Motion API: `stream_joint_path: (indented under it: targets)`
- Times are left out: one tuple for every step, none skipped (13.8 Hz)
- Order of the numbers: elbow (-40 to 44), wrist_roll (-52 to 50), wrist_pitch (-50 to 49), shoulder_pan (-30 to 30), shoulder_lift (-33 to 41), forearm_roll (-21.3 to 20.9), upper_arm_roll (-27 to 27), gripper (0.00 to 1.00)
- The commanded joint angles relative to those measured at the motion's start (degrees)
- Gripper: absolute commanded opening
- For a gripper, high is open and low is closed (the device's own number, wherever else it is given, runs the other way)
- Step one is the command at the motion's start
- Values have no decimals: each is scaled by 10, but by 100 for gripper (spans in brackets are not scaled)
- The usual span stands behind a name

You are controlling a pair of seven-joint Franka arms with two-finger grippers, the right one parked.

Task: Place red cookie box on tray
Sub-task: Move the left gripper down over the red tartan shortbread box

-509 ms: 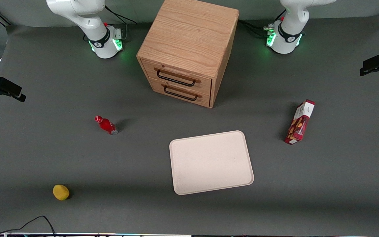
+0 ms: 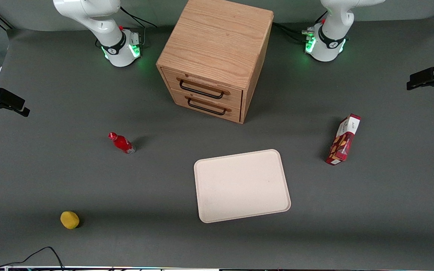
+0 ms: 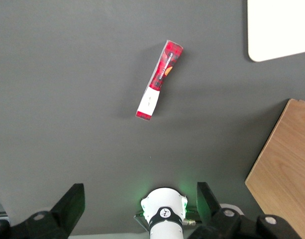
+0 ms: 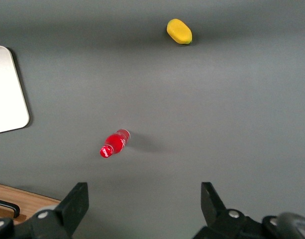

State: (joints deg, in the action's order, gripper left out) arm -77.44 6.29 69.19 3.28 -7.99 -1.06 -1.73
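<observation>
The red cookie box is lying on the grey counter toward the working arm's end, well apart from the cream tray, which is sitting nearer the front camera than the wooden drawer cabinet. The hand is hovering high above the counter, fingers spread wide and gripping nothing, looking down on the box.

1 box, 1 tray, 1 bottle.

red cookie box lying down, tray bare
</observation>
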Motion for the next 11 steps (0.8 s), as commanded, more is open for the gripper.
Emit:
stream_joint_path:
  targets:
    - [-136,88,116,-5,7,3,7,100]
    - [-187,113,169,-5,10,4,7,100]
    - [-233,136,220,-5,10,6,6,100]
    - [-274,144,270,-7,10,6,2,100]
    - [-316,145,322,-8,11,6,-3,100]
    - [-360,145,374,-8,11,6,-11,100]
    - [-406,146,436,-8,10,6,-12,100]
    - [-455,146,511,-9,10,6,-12,100]
    - [-500,146,591,-9,4,5,-12,100]
    - [-537,146,665,-10,-6,5,-12,100]
    - [-563,146,733,-10,-25,4,-12,100]
